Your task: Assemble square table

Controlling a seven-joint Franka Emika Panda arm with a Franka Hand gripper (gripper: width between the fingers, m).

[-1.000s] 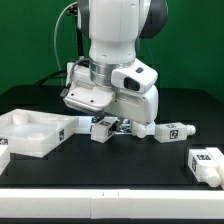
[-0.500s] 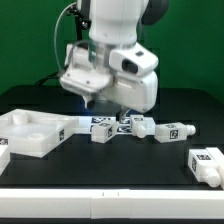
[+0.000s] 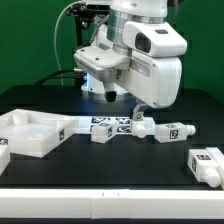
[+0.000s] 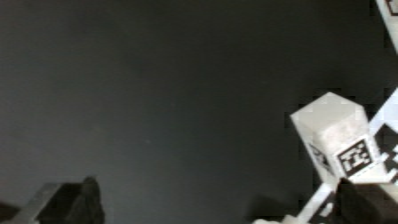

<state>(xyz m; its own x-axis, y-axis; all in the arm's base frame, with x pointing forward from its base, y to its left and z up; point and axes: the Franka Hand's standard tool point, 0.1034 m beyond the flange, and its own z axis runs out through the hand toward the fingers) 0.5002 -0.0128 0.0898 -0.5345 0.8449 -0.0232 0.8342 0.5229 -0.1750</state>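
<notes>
The white square tabletop (image 3: 28,132) with its raised rim lies on the black table at the exterior view's left. Several short white legs with tags lie to its right: one (image 3: 102,130) by the top, a cluster (image 3: 150,128) at the middle, and one (image 3: 207,163) apart at the front right. My gripper (image 3: 110,96) hangs above the middle legs, clear of them. In the wrist view the gripper (image 4: 222,205) is open and empty, with its dark fingertips (image 4: 71,202) wide apart. One tagged leg (image 4: 334,130) shows beside the other finger.
The arm's big white body (image 3: 150,50) hangs over the middle of the table and hides the area behind it. A green wall stands at the back. A white edge (image 3: 110,205) runs along the table's front.
My gripper has risen from among the middle legs and swung toward the exterior view's right. It carries nothing; the legs stay on the table.
</notes>
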